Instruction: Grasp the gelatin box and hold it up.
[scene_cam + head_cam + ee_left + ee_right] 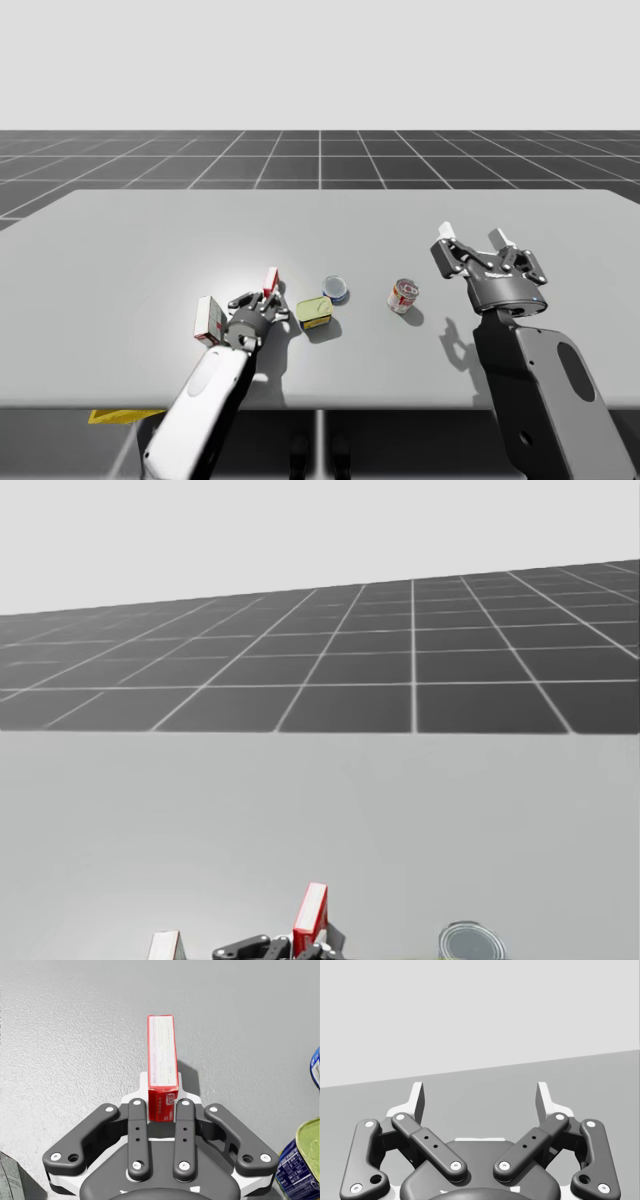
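My left gripper point(161, 1108) pinches the near end of the red gelatin box point(162, 1055), on edge low at the table's point(120, 250) near left, its long axis running straight ahead. My right gripper point(480, 1096) hangs spread, well apart at right. Judging by this, a straight lift remains.

Red box point(162, 1060): red sides, white printed face. Second box point(208, 320): white, red edge. I see flat tin point(316, 312) yellow-green on top, blue on side; round tin point(336, 289) silver-blue; small can point(403, 295) red and white. Table point(150, 250) pale grey. Floor point(320, 160) dark grey, lighter grid lines. My left arm point(205, 395) white, right arm point(540, 390) dark grey.
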{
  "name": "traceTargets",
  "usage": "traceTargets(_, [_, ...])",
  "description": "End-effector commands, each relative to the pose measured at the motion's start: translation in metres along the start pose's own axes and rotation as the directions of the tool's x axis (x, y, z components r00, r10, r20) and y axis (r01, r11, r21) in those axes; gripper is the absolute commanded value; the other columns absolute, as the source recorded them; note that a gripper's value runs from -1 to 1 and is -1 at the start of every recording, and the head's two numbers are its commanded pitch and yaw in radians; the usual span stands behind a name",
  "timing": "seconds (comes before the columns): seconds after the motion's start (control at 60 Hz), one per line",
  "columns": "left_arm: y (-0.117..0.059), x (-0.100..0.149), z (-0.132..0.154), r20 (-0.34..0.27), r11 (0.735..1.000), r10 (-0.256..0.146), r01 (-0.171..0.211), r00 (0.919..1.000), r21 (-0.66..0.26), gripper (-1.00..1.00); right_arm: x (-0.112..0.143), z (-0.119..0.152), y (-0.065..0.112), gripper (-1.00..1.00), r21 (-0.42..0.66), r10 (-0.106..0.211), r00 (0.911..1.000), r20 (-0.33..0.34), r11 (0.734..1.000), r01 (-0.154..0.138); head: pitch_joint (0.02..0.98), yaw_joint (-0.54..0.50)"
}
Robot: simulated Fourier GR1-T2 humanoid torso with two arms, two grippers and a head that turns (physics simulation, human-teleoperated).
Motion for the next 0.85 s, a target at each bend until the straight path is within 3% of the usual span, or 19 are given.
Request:
traceTargets(0.017, [-0.004,0.004,0.005,0.009,0.998,-0.021,0.022,0.9997,-0.065,1.0,0.0,-0.001,-0.001,-1.0,-0.001,0.001,1.0,0.0,1.0,-0.001,0.419,0.2])
traceTargets(0.233, [-0.006,0.027,0.022,0.071,0.993,-0.086,0.092,0.9938,-0.08,1.0,-0.001,-0.002,-0.002,-1.0,-0.001,0.003,1.0,-0.001,1.0,-0.003,0.424,0.21])
traceTargets(0.4, [-0.004,0.054,0.039,0.144,0.988,-0.122,0.134,0.982,-0.077,1.0,-0.001,-0.002,-0.002,-1.0,0.005,0.0,1.0,-0.004,1.0,0.0,0.418,0.21])
traceTargets(0.483, [-0.002,0.07,0.049,0.189,0.986,-0.136,0.151,0.9724,-0.067,1.0,-0.001,-0.002,-0.002,-1.0,0.01,-0.001,1.0,-0.003,1.0,0.001,0.413,0.21])
traceTargets(0.683, [0.004,0.111,0.074,0.306,0.983,-0.155,0.176,0.9392,-0.043,1.0,-0.001,-0.003,-0.003,-1.0,0.013,0.003,1.0,-0.001,1.0,-0.003,0.399,0.21])
traceTargets(0.7, [0.004,0.118,0.079,0.329,0.983,-0.161,0.182,0.9305,-0.035,1.0,-0.001,-0.003,-0.003,-1.0,0.013,0.004,1.0,-0.001,1.0,-0.004,0.396,0.21])
traceTargets(0.783, [0.006,0.132,0.09,0.376,0.982,-0.171,0.189,0.9107,-0.012,1.0,-0.001,-0.003,-0.002,-1.0,0.015,0.007,1.0,0.0,1.0,-0.007,0.392,0.21])
traceTargets(0.817, [0.008,0.141,0.096,0.41,0.979,-0.19,0.201,0.892,0.017,1.0,-0.001,-0.003,-0.003,-1.0,0.017,0.008,1.0,0.002,1.0,-0.008,0.389,0.21])
traceTargets(0.85, [0.008,0.145,0.098,0.426,0.977,-0.205,0.209,0.8812,0.038,1.0,-0.001,-0.003,-0.003,-1.0,0.017,0.009,1.0,0.003,1.0,-0.009,0.388,0.21])
